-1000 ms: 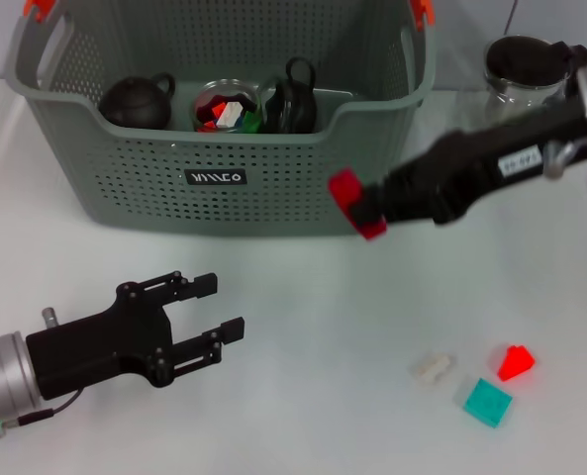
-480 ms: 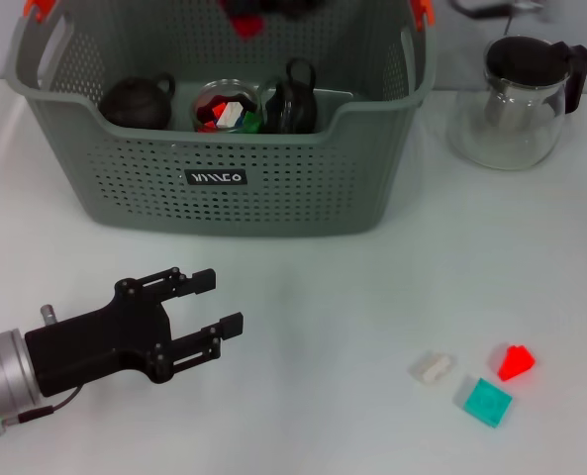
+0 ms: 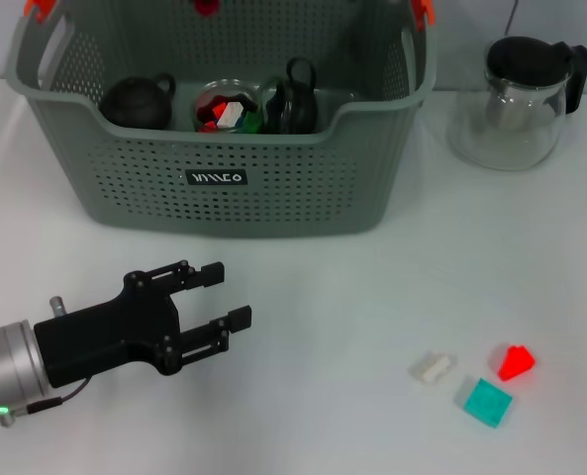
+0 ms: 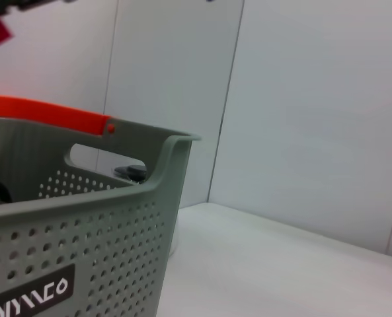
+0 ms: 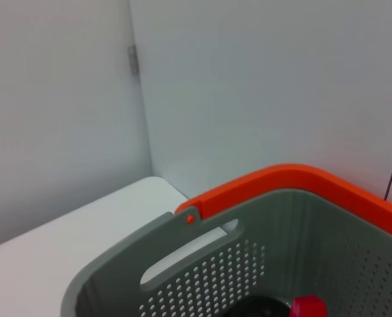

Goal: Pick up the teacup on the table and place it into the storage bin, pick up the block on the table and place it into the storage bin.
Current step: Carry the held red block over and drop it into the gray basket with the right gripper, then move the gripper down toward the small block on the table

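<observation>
A: Left gripper [image 3: 219, 294], 8 o'clock above the table [image 3: 372, 287]. Jaws spread wide, nothing between them. Idle.

B: Storage bin [image 3: 224, 178]?

A: 11 to 12 o'clock, holding a dark teapot [image 3: 137, 101], a glass cup of coloured bits [image 3: 226, 107] and a black teacup [image 3: 291, 104].

B: Any writing?

A: White logo on the small black label [image 3: 215, 178]; letters stylised, roughly "VYMCO", not certain.

B: Right gripper?

A: Not in the head view. A red block [image 3: 206, 6] shows at the bin's far rim, 12 o'clock; its wrist view looks down into the bin at something red [image 5: 307, 308]. Whether the jaws grip it, I cannot tell.

B: Step?

A: Likely dropping a block. Next needs a release over the bin, then the white block [image 3: 432, 368], green block [image 3: 487, 402] and red wedge [image 3: 514, 362] at 4 o'clock. Glass pitcher [image 3: 523, 99] at 2 o'clock.
</observation>
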Motion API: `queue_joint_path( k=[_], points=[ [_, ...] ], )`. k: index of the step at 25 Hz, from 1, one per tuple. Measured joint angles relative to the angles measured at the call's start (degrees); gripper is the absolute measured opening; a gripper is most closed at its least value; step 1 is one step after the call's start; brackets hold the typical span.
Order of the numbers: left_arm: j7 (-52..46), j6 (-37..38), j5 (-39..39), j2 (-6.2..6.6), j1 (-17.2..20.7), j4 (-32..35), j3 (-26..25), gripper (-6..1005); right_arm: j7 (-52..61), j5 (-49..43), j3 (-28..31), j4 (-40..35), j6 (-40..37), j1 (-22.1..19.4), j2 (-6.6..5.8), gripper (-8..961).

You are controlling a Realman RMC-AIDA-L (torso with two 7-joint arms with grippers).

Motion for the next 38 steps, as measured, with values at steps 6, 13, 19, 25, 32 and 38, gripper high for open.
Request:
queue_joint_path(
  k=[6, 13, 19, 25, 32, 38],
  points=[
    [0.0, 0.1, 0.0, -0.01, -0.2, -0.1, 0.0, 646, 0.6, -2.2, -0.8, 8.7, 6.2, 5.0, 0.30, 123],
    [0.0, 0.2, 0.0, -0.01, -0.2, 0.0, 0.0, 646, 3.1, -3.7, -2.0, 10.0, 8.5, 4.9, 0.10, 130],
    [0.0, 0.3, 0.0, -0.01, -0.2, 0.0, 0.0, 646, 2.9, -3.8, -2.1, 10.0, 8.6, 4.8, 0.10, 151],
    [0.0, 0.4, 0.0, 0.04, -0.1, 0.0, 0.0, 646, 2.4, -2.2, -1.6, 6.7, 9.2, 2.7, 0.03, 302],
    [-0.1, 0.3, -0.1, 0.16, -0.1, 0.0, 0.0, 646, -22.6, 26.8, -5.7, -13.6, 8.4, -16.2, 0.22, 515],
    [0.0, 0.0, -0.1, 0.12, -0.2, 0.0, 0.0, 646, -43.1, 59.4, -2.7, -15.9, -7.0, -30.5, -0.74, 510]
  ],
)
